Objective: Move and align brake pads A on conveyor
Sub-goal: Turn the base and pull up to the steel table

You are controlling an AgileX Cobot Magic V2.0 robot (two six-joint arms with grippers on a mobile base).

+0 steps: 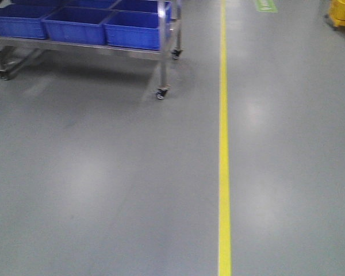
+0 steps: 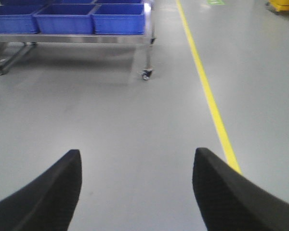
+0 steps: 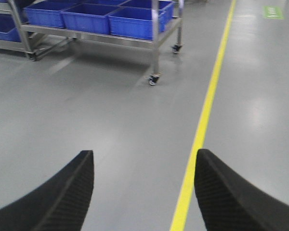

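Now, left hand (image 2: 137, 151), right hand (image 3: 144, 151) agape.

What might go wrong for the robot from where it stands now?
1. The wheeled steel rack with blue bins stands ahead on the left; the base or the open left end effector might clip its caster.
2. No brake pads or conveyor show in any view, so it could head the wrong way.

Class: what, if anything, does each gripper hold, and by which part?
Nothing: the black left gripper and black right gripper both stand open above the smooth grey floor.
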